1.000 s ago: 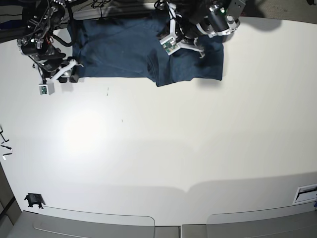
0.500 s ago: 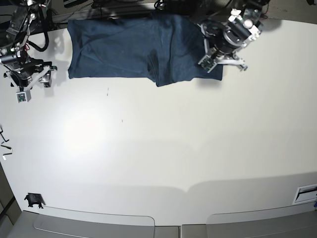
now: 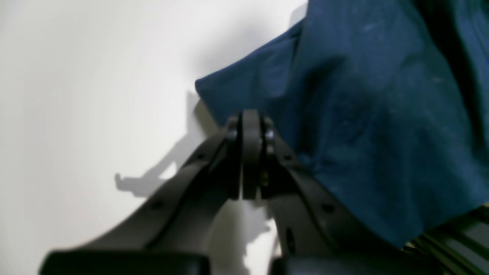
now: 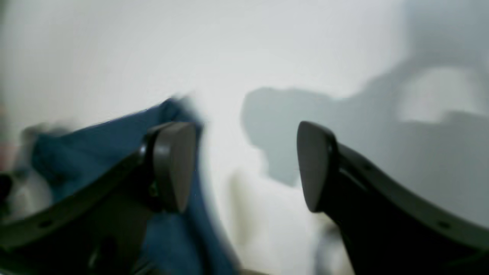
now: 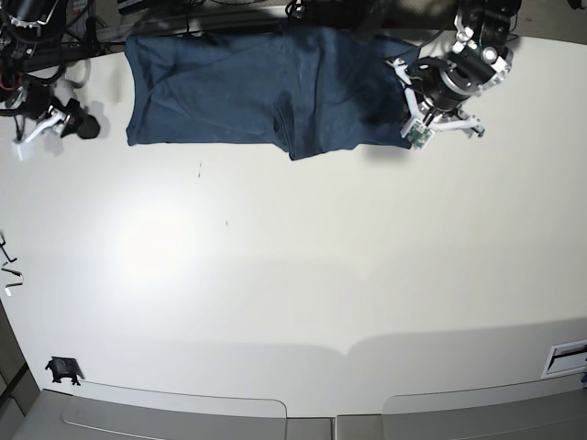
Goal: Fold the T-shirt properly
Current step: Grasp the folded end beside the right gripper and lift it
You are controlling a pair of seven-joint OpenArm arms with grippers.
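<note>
So far the right gripper [image 5: 41, 128], at the left of the base view, hangs with jaws apart and empty beside the T-shirt [image 5: 248, 92]. The shirt lies at the table's [image 5: 303, 275] far edge, apparently partly folded into a wide band; further folding likely remains. The left gripper [image 3: 244, 152] is pressed together, empty, at its right corner.
</note>
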